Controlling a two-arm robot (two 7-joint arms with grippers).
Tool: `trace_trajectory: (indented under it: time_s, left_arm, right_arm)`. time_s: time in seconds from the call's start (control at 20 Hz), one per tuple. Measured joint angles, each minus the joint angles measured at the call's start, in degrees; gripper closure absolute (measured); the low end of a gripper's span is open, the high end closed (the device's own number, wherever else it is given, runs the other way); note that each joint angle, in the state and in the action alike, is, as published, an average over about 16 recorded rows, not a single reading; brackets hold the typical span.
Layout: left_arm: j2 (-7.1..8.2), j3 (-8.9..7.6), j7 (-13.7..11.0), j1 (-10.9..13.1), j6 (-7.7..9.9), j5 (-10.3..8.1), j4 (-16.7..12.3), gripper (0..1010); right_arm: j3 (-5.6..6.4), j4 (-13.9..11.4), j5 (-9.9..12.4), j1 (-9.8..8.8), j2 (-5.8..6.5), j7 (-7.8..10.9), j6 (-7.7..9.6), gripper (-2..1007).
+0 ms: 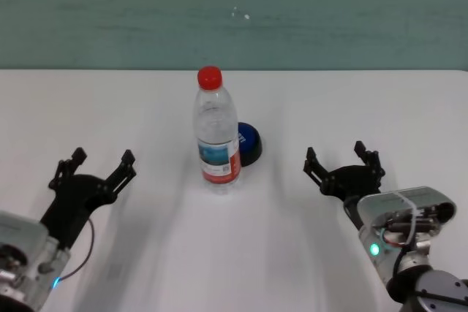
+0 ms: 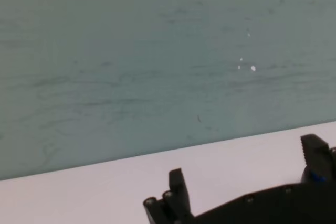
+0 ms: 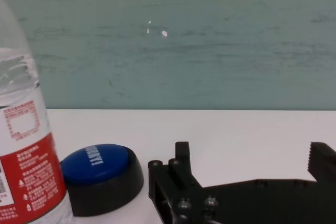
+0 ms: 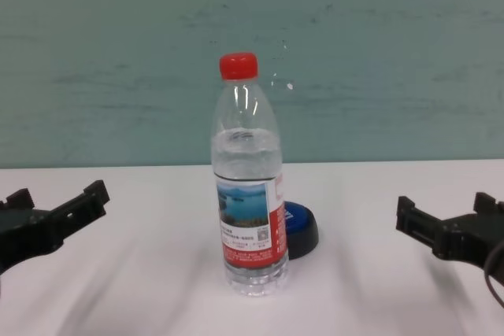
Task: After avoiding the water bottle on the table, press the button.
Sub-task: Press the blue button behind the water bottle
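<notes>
Button point(image 1: 248, 143) sat mid-table point(image 1: 146, 107), half hidden behind the upright bottle point(image 1: 217, 133), at ten o'clock from the right gripper point(image 1: 344, 161); both it and the left gripper point(image 1: 99, 164) were spread, well apart from it.

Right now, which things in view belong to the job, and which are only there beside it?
For the job:
- water bottle, upright, to be avoided
- button, behind the bottle, to its right
- right pincer, open, right of the button
- table

Only there:
- left pincer, open, far left
- green wall
</notes>
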Motion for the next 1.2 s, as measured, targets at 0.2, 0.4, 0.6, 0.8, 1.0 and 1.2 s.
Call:
trace_trajectory:
  time_s: [0.2, 0.4, 0.6, 0.8, 1.0, 1.2]
  left_arm:
    - [0.6, -0.1, -0.75, 1.29, -0.39, -0.52, -1.31, 0]
    - [1.2, -0.1, -1.37, 2.54, -0.71, -1.03, -2.5, 0]
    - [1.72, 0.08, -1.8, 3.56, -1.03, -1.28, -3.33, 0]
    - [2.09, 0.41, -2.07, 4.29, -1.41, -1.37, -3.92, 0]
    - [2.32, 0.86, -2.21, 4.79, -1.79, -1.25, -4.29, 0]
    - [2.47, 1.38, -2.29, 5.14, -2.07, -1.0, -4.59, 0]
  right_arm:
    - [0.0, 0.0, 0.0, 0.0, 0.0, 0.0, 0.0, 1]
    - [0.0, 0.0, 0.0, 0.0, 0.0, 0.0, 0.0, 1]
    - [0.0, 0.0, 0.0, 0.0, 0.0, 0.0, 0.0, 1]
    - [0.0, 0.0, 0.0, 0.0, 0.0, 0.0, 0.0, 1]
    - [0.0, 0.0, 0.0, 0.0, 0.0, 0.0, 0.0, 1]
    - [0.0, 0.0, 0.0, 0.0, 0.0, 0.0, 0.0, 1]
